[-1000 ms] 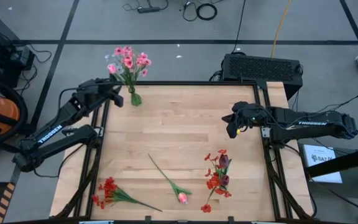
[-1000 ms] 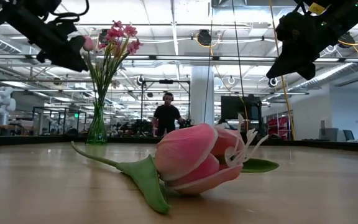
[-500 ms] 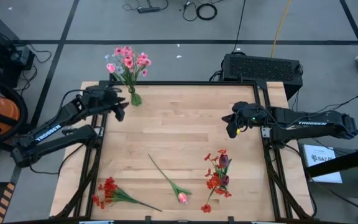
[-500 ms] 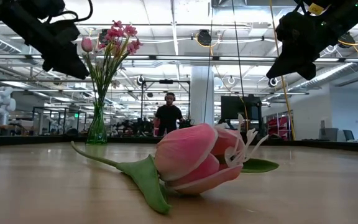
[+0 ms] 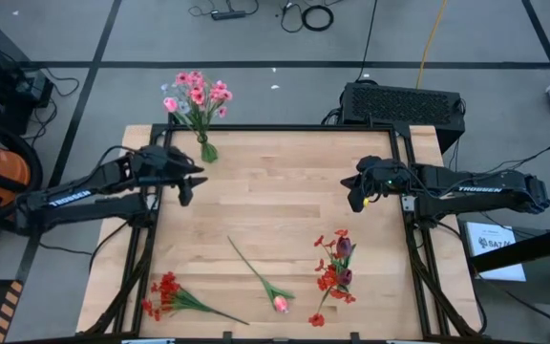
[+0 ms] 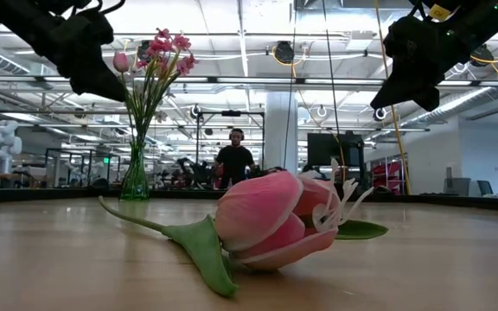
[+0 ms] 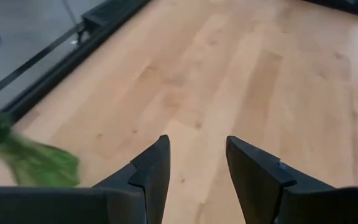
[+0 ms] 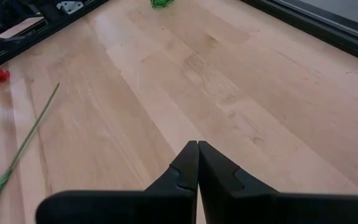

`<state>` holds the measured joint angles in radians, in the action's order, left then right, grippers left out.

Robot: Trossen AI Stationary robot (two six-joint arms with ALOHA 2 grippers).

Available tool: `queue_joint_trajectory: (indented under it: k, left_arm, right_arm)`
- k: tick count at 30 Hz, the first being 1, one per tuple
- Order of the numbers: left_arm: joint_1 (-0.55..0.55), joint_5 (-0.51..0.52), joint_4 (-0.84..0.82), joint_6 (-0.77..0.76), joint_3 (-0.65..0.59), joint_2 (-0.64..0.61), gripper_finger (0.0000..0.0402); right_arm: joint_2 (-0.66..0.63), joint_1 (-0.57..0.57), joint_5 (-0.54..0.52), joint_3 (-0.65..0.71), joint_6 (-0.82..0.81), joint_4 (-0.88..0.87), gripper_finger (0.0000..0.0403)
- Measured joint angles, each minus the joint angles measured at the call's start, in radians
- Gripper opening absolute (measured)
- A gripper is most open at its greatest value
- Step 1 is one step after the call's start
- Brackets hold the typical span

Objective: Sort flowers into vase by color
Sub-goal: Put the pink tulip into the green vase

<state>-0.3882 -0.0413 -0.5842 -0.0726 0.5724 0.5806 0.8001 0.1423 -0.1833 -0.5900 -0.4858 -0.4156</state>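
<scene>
A green glass vase (image 5: 207,151) stands at the table's far left corner with pink flowers (image 5: 197,96) in it. My left gripper (image 5: 192,183) hovers open just nearer than the vase, over bare wood, with nothing between its fingers (image 7: 154,168). My right gripper (image 5: 354,197) hangs shut above the right side of the table, holding nothing. A pink tulip (image 5: 280,304) lies on its side near the front edge, its stem (image 5: 249,266) pointing toward the table's middle. A red cluster (image 5: 164,292) lies at the near left. Red flowers with dark red buds (image 5: 336,269) are at the near right.
The table's middle is bare wood between the two arms. A black box (image 5: 404,103) sits on the floor behind the far right corner. In the low view the tulip (image 6: 271,220) fills the foreground and a person (image 6: 232,162) stands far off in the room.
My left gripper has swung away from the vase, toward the near edge and out over the table, turning as it went. It has stayed open. The pink flowers stay in the vase.
</scene>
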Motion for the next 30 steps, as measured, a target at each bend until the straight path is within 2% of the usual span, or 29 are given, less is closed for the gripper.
queue_joint_trajectory:
  k: [8,15,19,23,27,30]
  left_arm:
    - [0.255,0.063,0.011,-0.025,0.0,0.136,0.0142]
    - [0.501,0.171,0.174,-0.095,0.054,0.365,0.0134]
    - [0.61,0.196,0.184,-0.065,0.152,0.539,0.0134]
    - [0.703,0.196,0.184,0.057,0.282,0.721,0.0134]
    - [0.763,0.19,0.177,0.189,0.425,0.905,0.0134]
    - [0.783,0.172,0.167,0.217,0.522,1.026,0.0134]
  right_arm:
    - [0.0,0.0,0.001,0.0,-0.026,0.0,0.0]
    - [0.0,0.0,0.003,0.0,-0.026,-0.031,0.0]
    - [0.0,0.0,0.034,0.0,-0.025,-0.07,0.0]
    - [0.0,0.0,0.076,0.0,-0.019,-0.117,0.0]
    - [0.0,0.0,0.085,0.0,-0.019,-0.149,0.0]
    - [0.0,0.0,0.085,0.0,-0.019,-0.159,0.0]
